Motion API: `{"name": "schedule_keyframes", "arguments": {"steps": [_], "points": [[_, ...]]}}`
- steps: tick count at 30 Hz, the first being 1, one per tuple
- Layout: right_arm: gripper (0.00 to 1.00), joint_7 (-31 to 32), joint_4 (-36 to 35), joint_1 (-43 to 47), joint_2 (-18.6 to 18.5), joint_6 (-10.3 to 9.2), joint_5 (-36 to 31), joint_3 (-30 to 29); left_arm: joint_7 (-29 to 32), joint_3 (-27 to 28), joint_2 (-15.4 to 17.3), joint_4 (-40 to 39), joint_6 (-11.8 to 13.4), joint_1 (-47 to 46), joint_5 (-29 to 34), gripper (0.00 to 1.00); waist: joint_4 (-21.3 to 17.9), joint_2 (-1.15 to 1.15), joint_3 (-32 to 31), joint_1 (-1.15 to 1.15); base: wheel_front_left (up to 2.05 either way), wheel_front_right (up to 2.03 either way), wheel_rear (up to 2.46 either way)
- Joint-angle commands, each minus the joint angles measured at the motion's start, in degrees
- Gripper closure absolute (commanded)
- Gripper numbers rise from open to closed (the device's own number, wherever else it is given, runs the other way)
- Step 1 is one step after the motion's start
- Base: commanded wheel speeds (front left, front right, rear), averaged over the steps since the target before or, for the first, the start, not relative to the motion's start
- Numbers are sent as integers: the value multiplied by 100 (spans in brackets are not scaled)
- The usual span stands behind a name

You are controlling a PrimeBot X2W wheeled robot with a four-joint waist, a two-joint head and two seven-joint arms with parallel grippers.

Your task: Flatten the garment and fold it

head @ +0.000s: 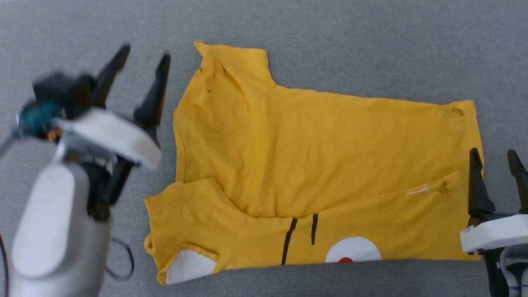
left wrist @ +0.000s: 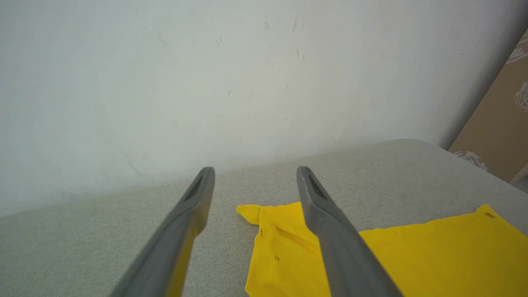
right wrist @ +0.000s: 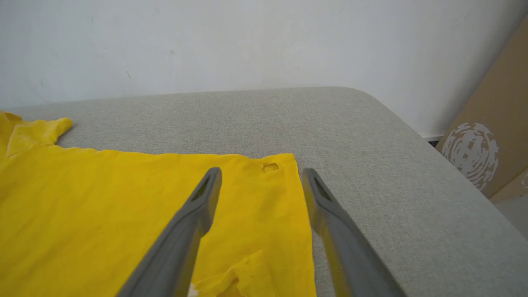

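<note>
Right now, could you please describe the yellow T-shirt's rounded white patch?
A bright yellow cotton T-shirt lies on the grey fabric surface. At its near edge, right of two black lines, sits the half-round white patch; unlike the corner patch, it has a red dot.

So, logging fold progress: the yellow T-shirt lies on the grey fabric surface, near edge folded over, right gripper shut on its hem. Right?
No: the right wrist view shows the right gripper open at the hem, holding nothing. The yellow T-shirt does lie on the grey fabric surface, near edge folded over.
</note>
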Motion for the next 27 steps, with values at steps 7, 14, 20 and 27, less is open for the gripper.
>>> {"name": "schedule_keyframes", "arguments": {"steps": [7, 14, 20, 27], "points": [[0, -111, 58, -331, 9, -11, 30, 97, 1451, -519, 416, 713, -108, -2006, -427, 0, -149, 0, 721, -1, 0, 0, 0], [0, -215, 155, -603, 9, -11, 44, 191, 2478, -992, 442, 1418, -121, -3216, -822, 0, -306, 0, 1266, -1, 0, 0, 0], [0, -319, 288, -771, 9, -11, 73, 252, 3118, -1069, 520, 2012, -3, -3686, -874, 0, -515, 0, 1571, -1, 0, 0, 0], [0, -440, 454, -888, 9, -11, 119, 292, 3804, -924, 524, 2384, 445, -3870, -1041, 0, -687, 0, 1813, -1, 0, 0, 0]]}}
